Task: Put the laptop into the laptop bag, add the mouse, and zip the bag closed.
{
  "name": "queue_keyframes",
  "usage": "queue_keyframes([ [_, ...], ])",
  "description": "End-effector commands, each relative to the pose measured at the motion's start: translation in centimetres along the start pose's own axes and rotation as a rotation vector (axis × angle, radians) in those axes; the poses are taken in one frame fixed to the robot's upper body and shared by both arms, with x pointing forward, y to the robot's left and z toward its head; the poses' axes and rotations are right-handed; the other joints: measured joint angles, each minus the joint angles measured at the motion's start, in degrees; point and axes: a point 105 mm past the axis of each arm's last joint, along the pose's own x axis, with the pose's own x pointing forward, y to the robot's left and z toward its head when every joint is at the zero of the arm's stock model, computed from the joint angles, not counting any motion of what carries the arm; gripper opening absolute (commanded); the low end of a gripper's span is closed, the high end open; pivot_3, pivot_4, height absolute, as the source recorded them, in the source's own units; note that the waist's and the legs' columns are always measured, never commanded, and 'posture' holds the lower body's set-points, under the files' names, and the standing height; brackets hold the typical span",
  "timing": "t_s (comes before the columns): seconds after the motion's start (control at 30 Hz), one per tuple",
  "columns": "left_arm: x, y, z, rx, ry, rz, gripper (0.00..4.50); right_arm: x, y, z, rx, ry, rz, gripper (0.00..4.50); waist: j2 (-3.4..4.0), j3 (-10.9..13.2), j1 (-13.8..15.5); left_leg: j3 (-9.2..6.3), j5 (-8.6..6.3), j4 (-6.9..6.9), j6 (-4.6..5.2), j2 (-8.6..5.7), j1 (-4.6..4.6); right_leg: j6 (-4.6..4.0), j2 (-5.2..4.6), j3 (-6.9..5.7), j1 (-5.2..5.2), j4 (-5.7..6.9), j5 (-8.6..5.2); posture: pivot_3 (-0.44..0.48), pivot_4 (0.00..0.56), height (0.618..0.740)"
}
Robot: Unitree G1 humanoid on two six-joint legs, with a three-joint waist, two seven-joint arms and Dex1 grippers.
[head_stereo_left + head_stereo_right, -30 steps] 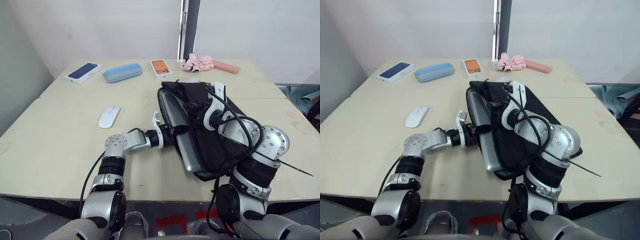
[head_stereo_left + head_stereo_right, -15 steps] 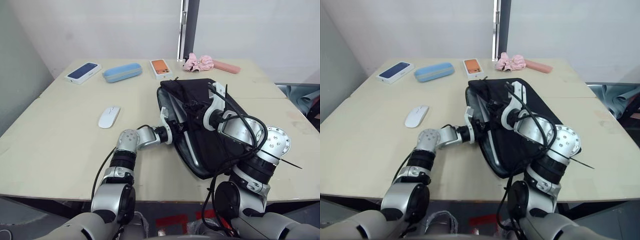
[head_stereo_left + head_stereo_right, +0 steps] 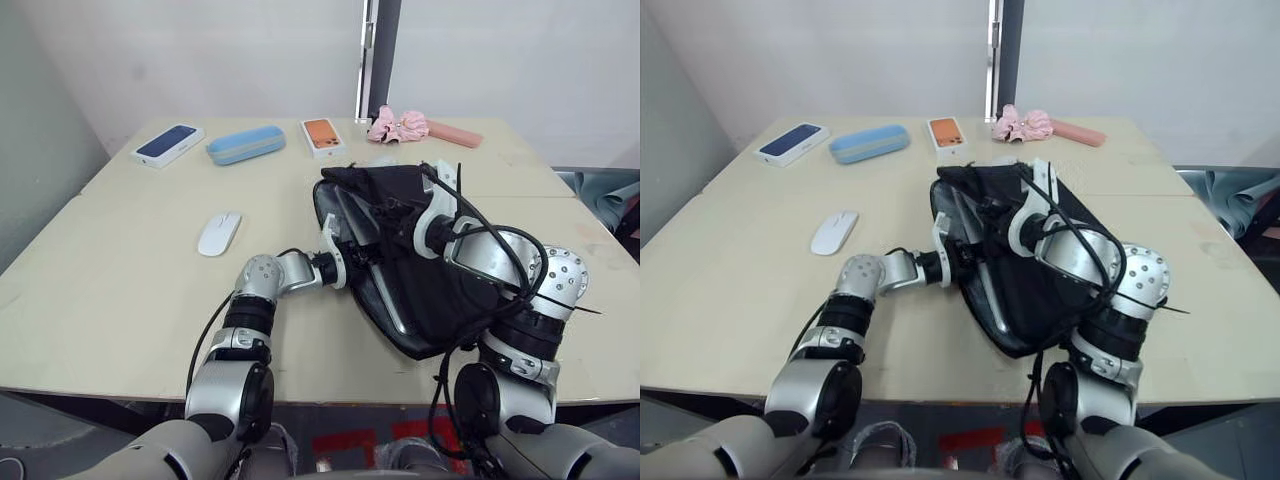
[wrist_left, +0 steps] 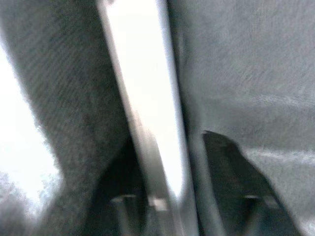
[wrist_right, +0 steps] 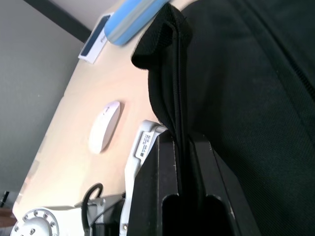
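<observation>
Pinching the black strap of the laptop bag (image 3: 440,290), the right gripper (image 5: 183,162) has its two fingers pressed tight on the fabric, centre of the head view. Left gripper (image 3: 352,257) sits at the bag's open left edge with its fingers either side of the laptop (image 3: 385,290) edge, opening to let go of it. That slab is mostly tucked inside already. Mouse (image 3: 218,233) lies loose on the table (image 3: 120,290), left of centre.
</observation>
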Motion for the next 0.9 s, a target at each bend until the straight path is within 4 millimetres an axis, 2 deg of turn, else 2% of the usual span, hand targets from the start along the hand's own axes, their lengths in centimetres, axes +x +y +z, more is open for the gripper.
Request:
queue_keyframes([
  [0.03,-0.8,-3.8,2.2,0.091,-0.055,-0.131,3.02,-0.6,1.2,0.8,0.005,-0.025,0.047,0.00,0.00,0.00,0.00,0.00,0.00,0.00,0.00,0.00,0.00,0.00,0.00,-0.01,0.00,0.00,0.00,0.000,0.150,0.740],
  [0.13,-1.3,-4.7,2.0,0.079,-0.037,-0.177,3.02,-0.7,1.3,0.7,0.016,-0.012,0.047,0.00,0.00,0.00,-0.05,0.00,0.00,0.00,0.00,0.00,-0.01,0.00,0.00,0.00,0.00,-0.01,0.00,0.000,0.150,0.740],
  [0.27,-1.4,-4.8,1.9,0.076,-0.032,-0.182,3.02,-0.9,1.4,0.6,0.025,0.001,0.044,0.00,0.00,0.00,-0.02,-0.01,0.00,0.01,0.01,-0.01,-0.05,0.02,0.00,-0.02,0.00,-0.03,0.00,0.000,0.150,0.740],
  [0.33,-2.4,-5.0,2.0,0.093,-0.030,-0.183,3.02,-1.0,1.4,0.6,0.031,0.003,0.042,0.00,0.00,0.00,-0.02,-0.02,-0.01,0.02,0.01,-0.01,-0.08,0.03,0.00,-0.02,0.00,-0.05,0.01,0.000,0.150,0.740],
  [0.47,-4.6,-3.6,2.9,0.162,-0.044,-0.063,3.02,-1.2,1.1,1.0,0.033,0.002,0.032,0.00,0.00,0.00,-0.31,-0.08,0.00,0.03,0.01,0.00,-0.20,0.03,0.01,-0.08,-0.06,-0.07,0.01,0.000,0.150,0.740],
  [0.7,-8.0,-3.4,3.7,0.327,-0.018,0.046,3.02,-1.4,0.8,1.4,0.028,0.002,0.023,0.00,0.00,0.00,0.06,-0.41,0.00,0.18,0.01,0.00,-0.52,0.03,0.00,-0.39,-0.10,-0.11,0.01,0.000,0.150,0.740],
  [0.9,-12.1,-4.5,8.5,0.340,-0.215,0.093,3.02,-1.4,0.4,1.5,0.025,0.002,0.014,0.00,0.00,0.00,-0.05,-0.53,0.00,0.27,0.01,0.00,-0.62,0.03,-0.02,-0.49,-0.10,-0.09,0.01,0.000,0.150,0.740],
])
